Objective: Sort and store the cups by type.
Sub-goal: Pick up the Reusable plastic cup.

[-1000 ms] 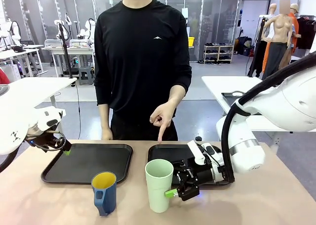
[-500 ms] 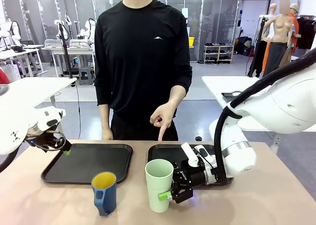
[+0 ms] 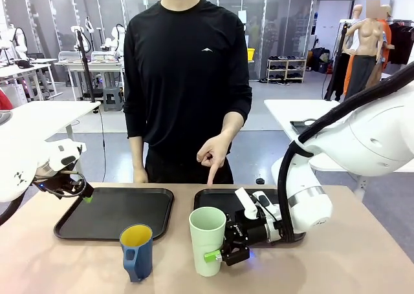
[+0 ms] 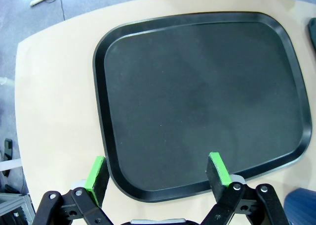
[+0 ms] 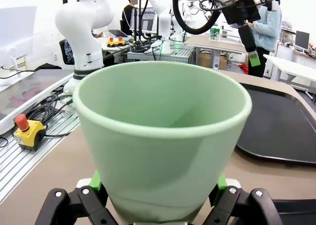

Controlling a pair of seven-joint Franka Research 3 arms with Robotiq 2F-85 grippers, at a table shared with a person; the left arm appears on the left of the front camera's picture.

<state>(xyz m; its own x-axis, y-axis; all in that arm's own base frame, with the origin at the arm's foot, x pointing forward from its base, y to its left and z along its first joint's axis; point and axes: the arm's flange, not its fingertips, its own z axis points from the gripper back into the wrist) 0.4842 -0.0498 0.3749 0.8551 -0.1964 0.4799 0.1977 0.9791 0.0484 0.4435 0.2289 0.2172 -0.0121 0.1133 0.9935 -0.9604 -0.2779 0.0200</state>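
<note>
Tan table (image 3: pixel 362 262). Nearest, an upright green tumbler (image 3: pixel 207 241), with the right claw (image 3: pixel 220 255) at its 3 o'clock, jaws spread either side of its base; grip uncertain. Blue mug (image 3: pixel 136 252) stands at the tumbler's 9 o'clock. Farther, left claw (image 4: pixel 158 173) hangs wide open, empty, over a bare black tray (image 4: pixel 197 86).

One tumbler (image 3: pixel 207 239), one mug (image 3: pixel 136 250), two black trays (image 3: pixel 115 211) (image 3: pixel 223 198).
</note>
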